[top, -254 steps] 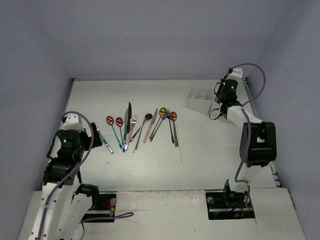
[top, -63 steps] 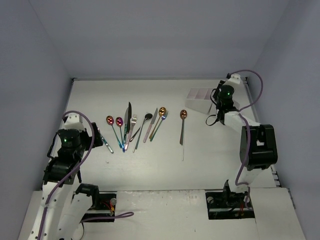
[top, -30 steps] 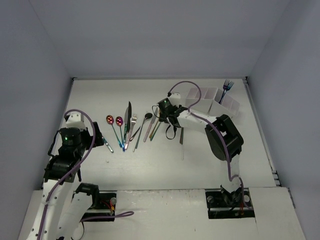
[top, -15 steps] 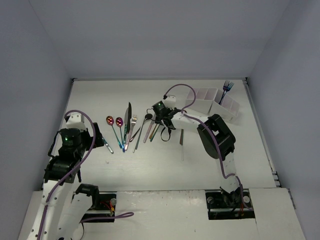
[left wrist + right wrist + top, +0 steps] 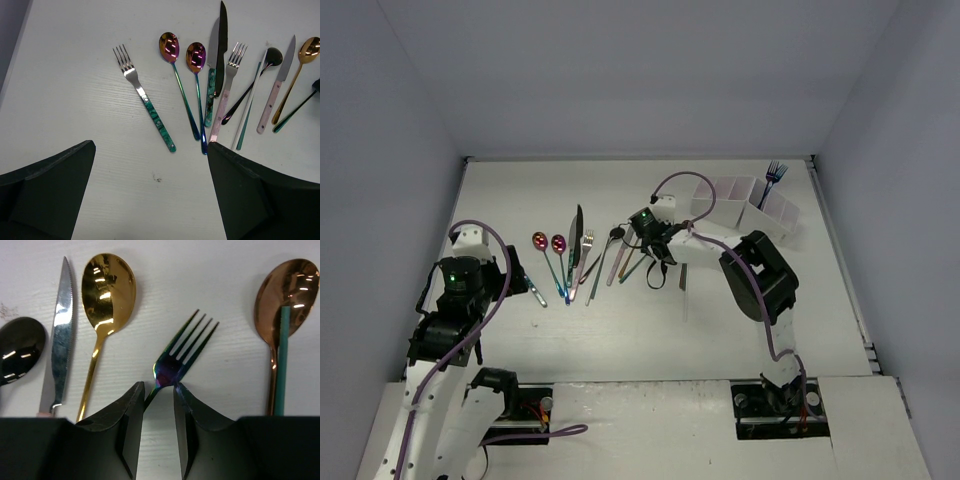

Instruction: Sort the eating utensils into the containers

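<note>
Noted a white matte worktop (image 5: 620, 330) with faint grain. Found the right arm (image 5: 760, 275) folded at the elbow and stretched far left across it, wrist down over the row of utensils. Found the left arm (image 5: 450, 310) bent upright near the left edge. Logged the left tool (image 5: 151, 145) hanging above the worktop, black fingers spread wide, holding nothing. Logged white thin-walled containers (image 5: 745, 200) at far right, with a blue fork (image 5: 775, 172) standing tines-up toward their right end; cannot tell which compartment. Recorded the right tool (image 5: 159, 390) closing around the neck of a rainbow fork (image 5: 182, 347) lying on the worktop, tines pointing away. Saw to its left a polished gold spoon (image 5: 107, 285), a serrated steel knife (image 5: 57, 325) and a glossy black spoon (image 5: 17, 347). Saw to its right a copper spoon (image 5: 287, 290) with a teal stick (image 5: 282, 360) overlapping its bowl.
</note>
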You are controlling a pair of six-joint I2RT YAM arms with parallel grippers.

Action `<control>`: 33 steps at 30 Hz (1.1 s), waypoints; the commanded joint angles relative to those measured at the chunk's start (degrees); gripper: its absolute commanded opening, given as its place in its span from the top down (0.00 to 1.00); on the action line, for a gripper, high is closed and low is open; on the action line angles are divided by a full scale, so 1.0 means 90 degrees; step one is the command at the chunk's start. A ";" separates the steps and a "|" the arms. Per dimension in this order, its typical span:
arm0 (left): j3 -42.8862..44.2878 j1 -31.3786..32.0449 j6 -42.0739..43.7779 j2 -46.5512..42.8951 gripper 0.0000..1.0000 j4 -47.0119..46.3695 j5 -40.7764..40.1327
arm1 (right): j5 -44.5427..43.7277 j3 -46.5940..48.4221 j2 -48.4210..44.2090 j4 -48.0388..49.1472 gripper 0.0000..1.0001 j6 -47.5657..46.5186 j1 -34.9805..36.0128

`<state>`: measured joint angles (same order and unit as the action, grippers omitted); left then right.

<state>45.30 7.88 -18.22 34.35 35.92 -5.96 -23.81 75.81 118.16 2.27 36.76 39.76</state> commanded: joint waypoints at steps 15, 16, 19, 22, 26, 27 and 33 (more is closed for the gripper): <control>0.0133 0.0018 0.0061 0.0041 0.07 -0.0329 0.0003 | 0.1353 0.0016 -0.0537 0.0024 0.82 -0.2705 -0.0780; 0.0133 0.0013 0.0061 0.0041 0.07 -0.0329 -0.0002 | 0.1473 0.0063 -0.0521 0.0061 0.82 -0.2862 -0.0775; 0.0133 0.0015 0.0054 0.0049 0.07 -0.0329 -0.0010 | 0.1486 0.0120 -0.0554 0.0082 0.81 -0.2856 -0.0775; 0.0138 0.0013 0.0052 0.0060 0.07 -0.0319 -0.0022 | 0.1219 -0.0018 -0.0648 0.0056 0.81 -0.2254 -0.0775; 0.0143 0.0023 0.0052 0.0086 0.07 -0.0329 -0.0022 | 0.0677 -0.0399 -0.0762 -0.0014 0.77 -0.1364 -0.0733; 0.0143 0.0023 0.0052 0.0097 0.07 -0.0326 -0.0022 | 0.0519 -0.0475 -0.0769 -0.0059 0.77 -0.1163 -0.0719; 0.0143 0.0023 0.0052 0.0112 0.07 -0.0310 -0.0022 | -0.0016 -0.0629 -0.0761 -0.0239 0.73 -0.0493 -0.0687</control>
<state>45.30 7.88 -18.22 34.45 35.94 -5.98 -18.02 70.94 114.20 2.68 26.38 33.10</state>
